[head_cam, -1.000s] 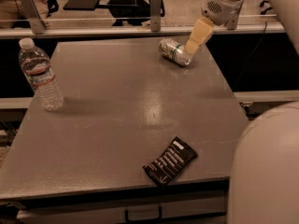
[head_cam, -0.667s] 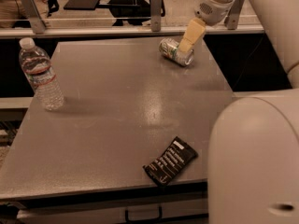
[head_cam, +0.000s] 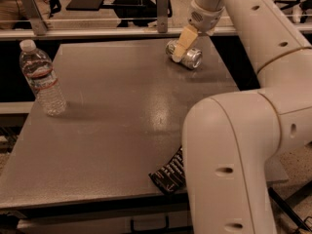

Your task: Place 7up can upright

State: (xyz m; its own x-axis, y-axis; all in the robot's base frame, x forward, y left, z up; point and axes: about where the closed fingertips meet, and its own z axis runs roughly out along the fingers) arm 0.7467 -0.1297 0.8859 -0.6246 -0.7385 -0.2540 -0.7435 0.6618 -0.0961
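Observation:
The 7up can (head_cam: pixel 187 57), a small silver can with shiny ends, lies on its side at the far right of the grey table (head_cam: pixel 112 111). My gripper (head_cam: pixel 181 49) reaches down from the white arm (head_cam: pixel 253 38) and is right over the can's left part, touching or nearly touching it. It hides part of the can's body.
A clear plastic water bottle (head_cam: pixel 42 78) stands upright at the table's left edge. A flat black snack wrapper (head_cam: pixel 168 173) lies near the front edge, partly behind my arm's big white link (head_cam: pixel 229 165). A rail with metal posts (head_cam: pixel 162 4) runs behind the table.
My gripper has moved left and down from beside the can's right end onto the can. The arm's big link has swung in over the table's right front. The can has not moved.

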